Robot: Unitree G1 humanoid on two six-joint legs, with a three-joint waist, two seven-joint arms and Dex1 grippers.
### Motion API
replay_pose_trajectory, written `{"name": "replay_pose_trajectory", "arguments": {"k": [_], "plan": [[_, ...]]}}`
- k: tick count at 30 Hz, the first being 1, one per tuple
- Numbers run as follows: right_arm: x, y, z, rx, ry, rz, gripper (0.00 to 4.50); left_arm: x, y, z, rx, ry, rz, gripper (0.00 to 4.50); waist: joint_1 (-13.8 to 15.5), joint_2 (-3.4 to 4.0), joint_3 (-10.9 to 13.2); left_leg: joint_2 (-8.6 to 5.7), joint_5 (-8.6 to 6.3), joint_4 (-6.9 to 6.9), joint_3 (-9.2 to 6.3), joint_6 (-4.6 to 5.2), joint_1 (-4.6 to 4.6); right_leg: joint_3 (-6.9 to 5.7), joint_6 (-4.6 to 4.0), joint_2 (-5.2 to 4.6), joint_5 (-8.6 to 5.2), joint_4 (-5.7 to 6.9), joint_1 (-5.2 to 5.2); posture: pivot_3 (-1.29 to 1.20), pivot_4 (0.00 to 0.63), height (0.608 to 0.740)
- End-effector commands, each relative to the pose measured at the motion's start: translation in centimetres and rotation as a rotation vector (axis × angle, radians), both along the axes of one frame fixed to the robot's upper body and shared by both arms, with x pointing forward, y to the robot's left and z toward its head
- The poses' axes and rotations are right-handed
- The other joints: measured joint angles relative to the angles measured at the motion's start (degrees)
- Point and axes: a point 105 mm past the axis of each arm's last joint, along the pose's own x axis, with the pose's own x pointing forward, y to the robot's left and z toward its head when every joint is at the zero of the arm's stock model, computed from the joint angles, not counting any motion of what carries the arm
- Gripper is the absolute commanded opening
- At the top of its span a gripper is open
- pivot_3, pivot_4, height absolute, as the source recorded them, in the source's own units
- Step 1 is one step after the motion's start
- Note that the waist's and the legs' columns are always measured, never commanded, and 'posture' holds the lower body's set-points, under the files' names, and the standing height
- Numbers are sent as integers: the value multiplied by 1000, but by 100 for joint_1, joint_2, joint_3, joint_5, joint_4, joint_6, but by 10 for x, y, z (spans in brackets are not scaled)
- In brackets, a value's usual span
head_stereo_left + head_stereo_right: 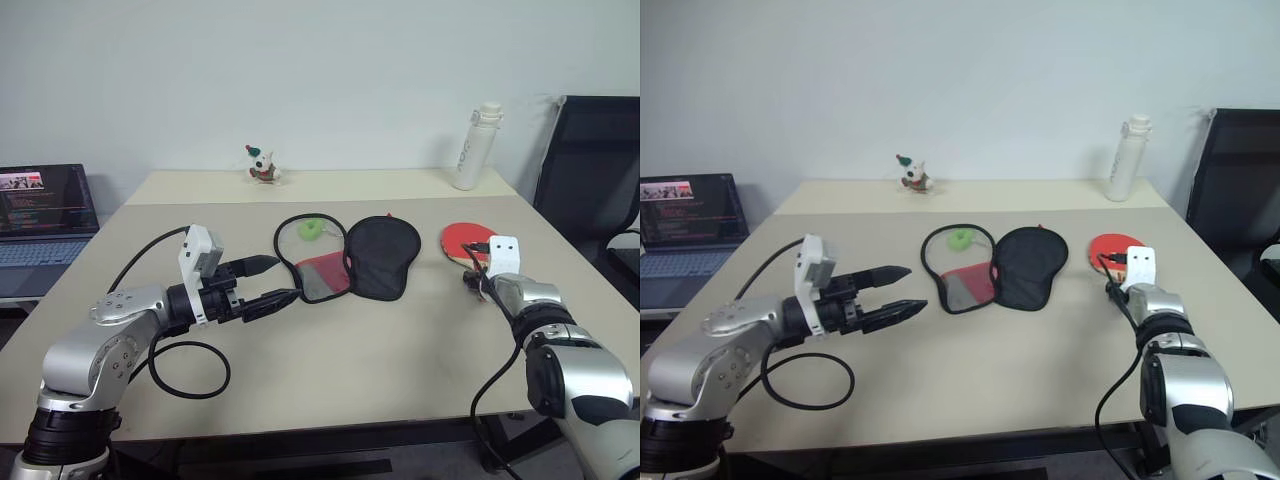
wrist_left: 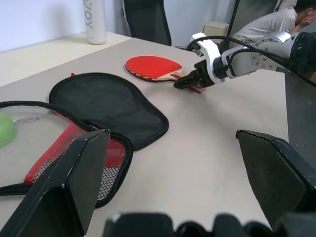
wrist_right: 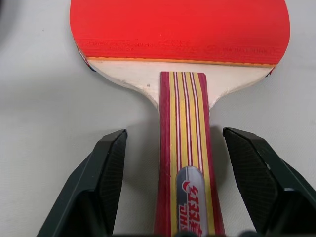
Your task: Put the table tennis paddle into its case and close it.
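Observation:
The table tennis paddle [image 1: 463,240] lies flat on the right side of the table, red face up, its striped handle [image 3: 183,163] pointing toward me. My right gripper [image 3: 173,140] is open, one finger on each side of the handle with a gap on both sides. The case [image 1: 382,256] lies unzipped and spread out at mid-table, its black half on the right and its red mesh half [image 1: 318,272] on the left, with a green tag [image 1: 312,228] inside the far rim. My left gripper [image 1: 286,278] hovers open just left of the case and holds nothing.
At the table's far edge stand a white bottle [image 1: 475,147] and a small toy figure [image 1: 263,165]. A laptop [image 1: 45,215] sits off to the left and a black chair [image 1: 590,170] to the right. A black cable loop [image 1: 190,370] lies near my left arm. A person [image 2: 276,19] sits beyond the table.

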Motion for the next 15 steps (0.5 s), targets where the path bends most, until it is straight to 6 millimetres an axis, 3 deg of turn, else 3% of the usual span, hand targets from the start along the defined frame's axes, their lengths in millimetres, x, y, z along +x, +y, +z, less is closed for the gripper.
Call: {"name": "replay_pose_trajectory", "arguments": {"k": [1,3,8,15], "plan": [[4,-4,13,-33,-50,-15,3181,-5,-2,14,8,-55,-17,4500,1,0,0,0,0,0,0,0,0,0,0,0,0,0,0,0,150,740],[4,-5,12,-30,-54,-27,2753,-5,-2,14,8,-55,-14,4500,5,0,0,0,1,0,-1,-1,0,0,0,0,0,1,0,0,150,740],[6,-3,15,-1,-85,-47,1110,-6,2,15,10,-56,2,4500,18,0,0,0,1,0,1,-3,0,1,0,0,0,0,0,0,150,740],[11,3,27,47,-136,-56,1103,-10,9,13,6,-50,38,4500,0,0,0,4,2,0,4,-4,1,6,-1,0,0,1,-3,0,150,740]]}}
